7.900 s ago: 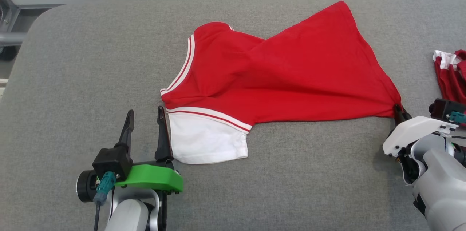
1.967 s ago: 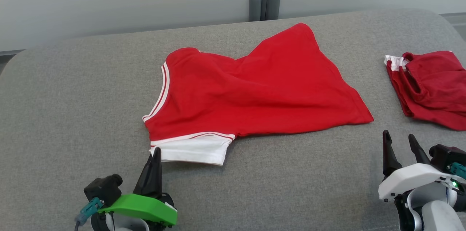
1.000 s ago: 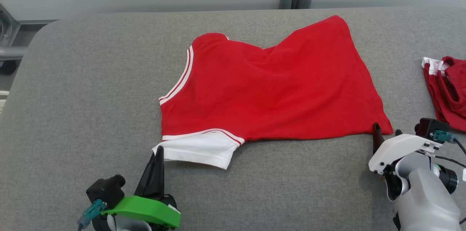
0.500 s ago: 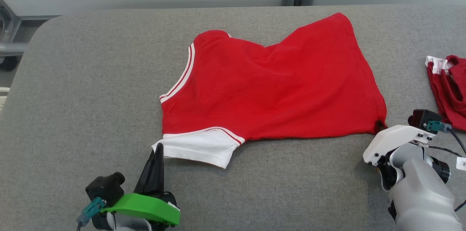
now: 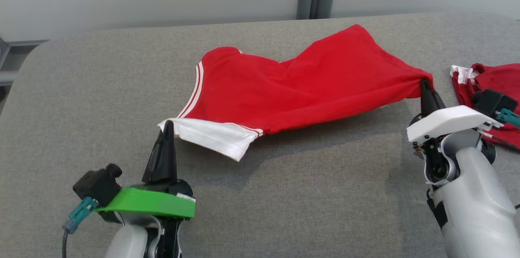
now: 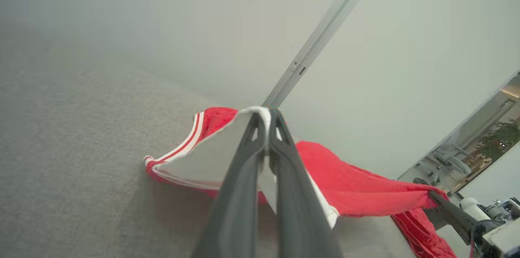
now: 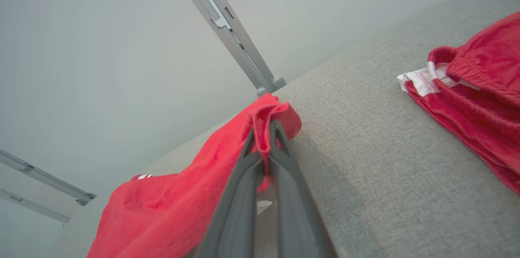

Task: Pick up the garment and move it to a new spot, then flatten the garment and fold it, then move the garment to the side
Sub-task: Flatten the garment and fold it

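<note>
No words, numbers, brands or signs to read anywhere.
</note>
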Robot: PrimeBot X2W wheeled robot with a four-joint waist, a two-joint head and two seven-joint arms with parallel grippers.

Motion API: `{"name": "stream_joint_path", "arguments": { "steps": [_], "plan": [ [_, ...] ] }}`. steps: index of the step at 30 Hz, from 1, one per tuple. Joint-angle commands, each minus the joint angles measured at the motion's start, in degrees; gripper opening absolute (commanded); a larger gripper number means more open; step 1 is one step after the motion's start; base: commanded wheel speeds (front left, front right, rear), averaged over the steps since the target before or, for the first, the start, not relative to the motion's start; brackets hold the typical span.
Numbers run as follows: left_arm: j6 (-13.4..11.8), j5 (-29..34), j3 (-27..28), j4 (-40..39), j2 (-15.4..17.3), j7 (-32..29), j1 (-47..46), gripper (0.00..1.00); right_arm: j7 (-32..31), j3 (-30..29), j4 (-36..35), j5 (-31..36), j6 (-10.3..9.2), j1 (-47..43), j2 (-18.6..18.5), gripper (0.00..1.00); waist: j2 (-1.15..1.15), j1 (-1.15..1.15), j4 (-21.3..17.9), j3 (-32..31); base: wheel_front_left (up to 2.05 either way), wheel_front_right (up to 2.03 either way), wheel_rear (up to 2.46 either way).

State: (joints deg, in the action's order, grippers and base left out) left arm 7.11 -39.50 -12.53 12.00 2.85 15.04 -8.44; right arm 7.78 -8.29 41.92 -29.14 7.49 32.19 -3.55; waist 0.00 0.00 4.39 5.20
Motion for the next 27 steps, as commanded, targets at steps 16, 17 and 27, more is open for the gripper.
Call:
{"name": "stream_joint_path", "arguments": {
  "steps": [16,17,27],
  "plan": [
    [-1.1,0.8,-0.8,-19.6,0.9,-0.7,-6.1,0.0,-6.4,0.8,-39.2,-12.2,0.01,-14.9,-2.9,0.0,0.0,0.0,-4.2,-5.0,0.0,0.0,0.0],
    [-1.2,0.9,-0.8,-21.4,1.1,-1.0,-6.5,0.0,-7.0,0.2,-41.5,-12.3,0.01,-15.5,-2.6,0.0,0.0,0.0,-4.3,-5.2,0.0,0.0,0.0],
    [-3.6,2.8,-0.5,-38.0,4.2,-7.2,-10.8,0.0,-15.3,-4.4,-59.8,-12.6,0.02,-18.7,-0.1,0.0,0.0,0.0,-4.9,-5.5,0.0,0.0,0.0]
  ]
}}
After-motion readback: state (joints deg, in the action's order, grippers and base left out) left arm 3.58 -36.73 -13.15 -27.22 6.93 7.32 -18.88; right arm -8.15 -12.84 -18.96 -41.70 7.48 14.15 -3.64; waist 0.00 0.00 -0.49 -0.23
